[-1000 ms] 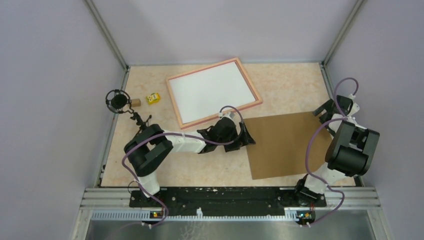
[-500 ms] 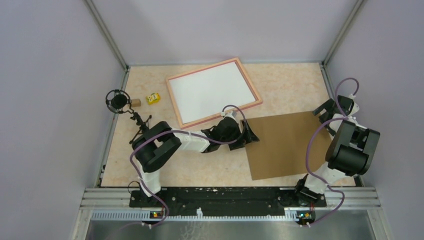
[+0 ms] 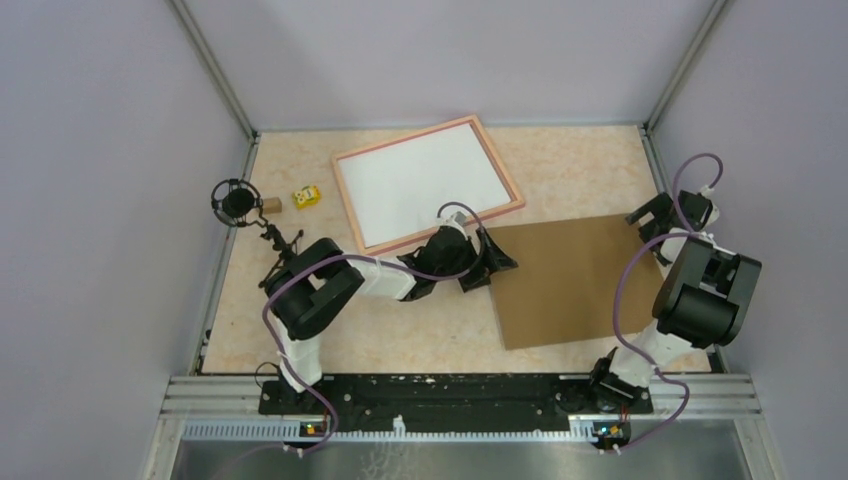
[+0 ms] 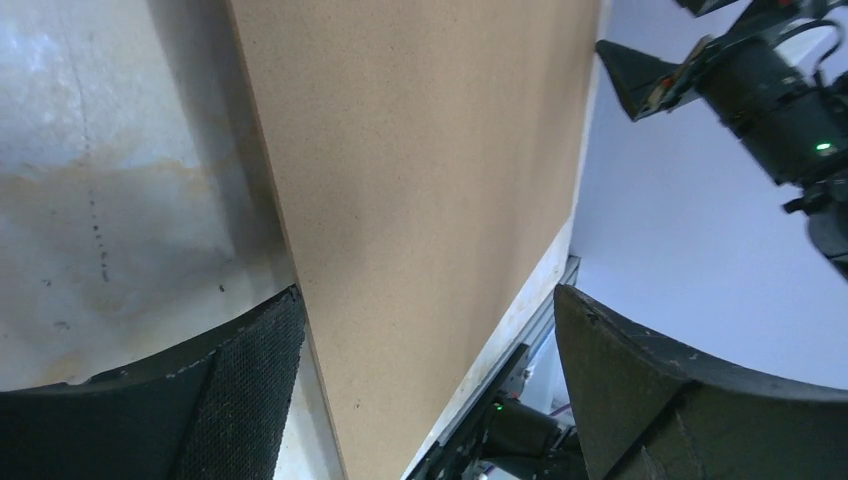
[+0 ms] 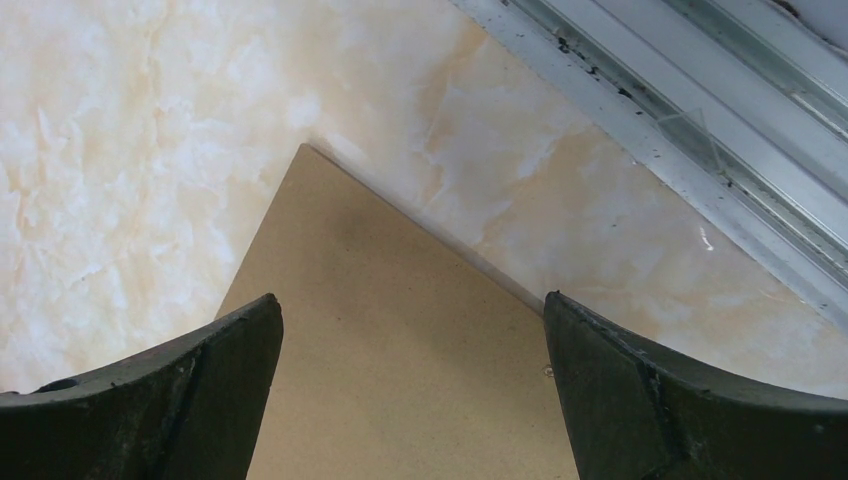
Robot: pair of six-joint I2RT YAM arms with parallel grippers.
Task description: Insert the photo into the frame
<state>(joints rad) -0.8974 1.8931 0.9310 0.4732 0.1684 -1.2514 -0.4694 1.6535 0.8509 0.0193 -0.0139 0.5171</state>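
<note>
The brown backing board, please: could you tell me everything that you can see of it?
The backing board is a thin, flat, plain brown rectangle, like cardboard or fibreboard, lying slightly skewed on the marble-patterned table, right of the frame and nearer. The open left gripper is at its left edge; the open right gripper hovers over its far right corner. Contact cannot be told.

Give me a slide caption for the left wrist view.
Open left gripper facing the left edge of the brown backing board on the marbled table.
</note>
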